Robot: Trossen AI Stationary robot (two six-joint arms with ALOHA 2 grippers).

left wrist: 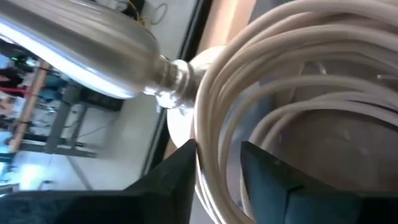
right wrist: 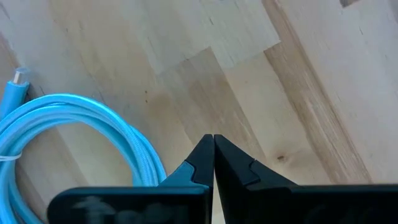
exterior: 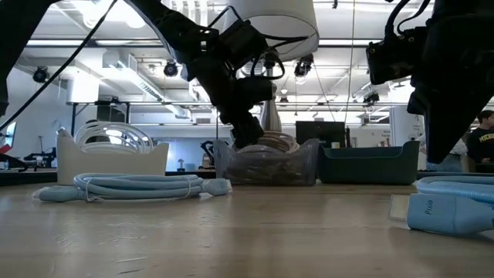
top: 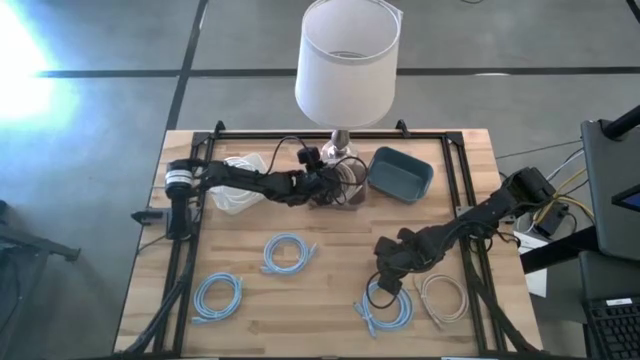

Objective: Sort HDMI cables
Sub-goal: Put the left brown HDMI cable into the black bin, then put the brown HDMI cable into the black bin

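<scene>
Left tool [top: 335,190] beside the lamp base [top: 338,146], over the clear bin [exterior: 266,164], fingers parted around strands of a beige HDMI cable coil [left wrist: 267,93], not clamped; right tool [right wrist: 213,144] well away from the lamp toward the counter's [top: 330,240] near edge, fingertips pressed together, empty, beside a light blue coil [right wrist: 74,134]; other blue coils [top: 288,252] loose on the wood; beige coil [top: 443,297] beside them.
</scene>
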